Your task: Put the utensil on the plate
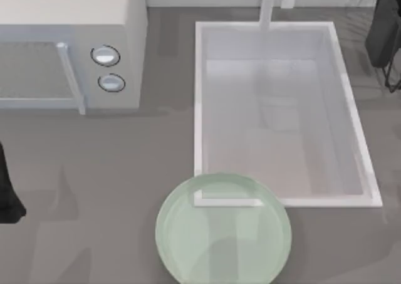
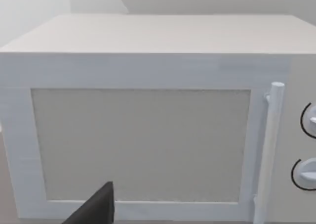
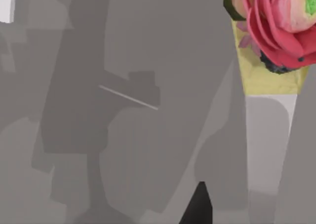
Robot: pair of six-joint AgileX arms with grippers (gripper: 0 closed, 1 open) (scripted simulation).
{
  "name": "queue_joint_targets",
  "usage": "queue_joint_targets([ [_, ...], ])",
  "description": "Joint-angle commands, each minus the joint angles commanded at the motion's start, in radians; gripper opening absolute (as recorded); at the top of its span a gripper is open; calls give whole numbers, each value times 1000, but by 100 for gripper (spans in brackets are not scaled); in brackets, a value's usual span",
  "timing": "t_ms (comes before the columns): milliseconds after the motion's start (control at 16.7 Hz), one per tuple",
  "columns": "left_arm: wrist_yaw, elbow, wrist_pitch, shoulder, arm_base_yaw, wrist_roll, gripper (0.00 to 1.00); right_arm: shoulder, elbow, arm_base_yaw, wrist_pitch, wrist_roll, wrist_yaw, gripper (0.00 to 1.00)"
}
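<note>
The pale green glassy plate [image 1: 223, 231] lies at the front middle of the counter, its far rim overlapping the sink's near left corner. The utensil's red-and-yellow ornament [image 3: 279, 28] and the white handle [image 3: 266, 145] below it appear close up in the right wrist view, beside one dark fingertip [image 3: 200, 206]. I cannot tell whether that fingertip touches the handle, and the spoon's bowl is out of view. My right gripper [image 1: 383, 33] is at the far right, beyond the sink. My left gripper [image 1: 7, 199] sits parked at the left edge.
A white rectangular sink basin [image 1: 351, 115] with a tap fills the right half of the counter. A white microwave [image 1: 69, 21] stands at the back left, its door [image 2: 140, 145] closed and facing the left wrist camera. Bare grey counter lies left of the plate.
</note>
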Motion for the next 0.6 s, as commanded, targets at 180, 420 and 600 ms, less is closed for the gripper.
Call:
queue_joint_targets([
  [180,0,0,0,0,0,0,100,4,-3,2,2,2,0,0],
  [420,0,0,0,0,0,0,100,18,15,39,0,59,3,0],
  [600,0,0,0,0,0,0,100,53,59,132,-5,213,10,0],
])
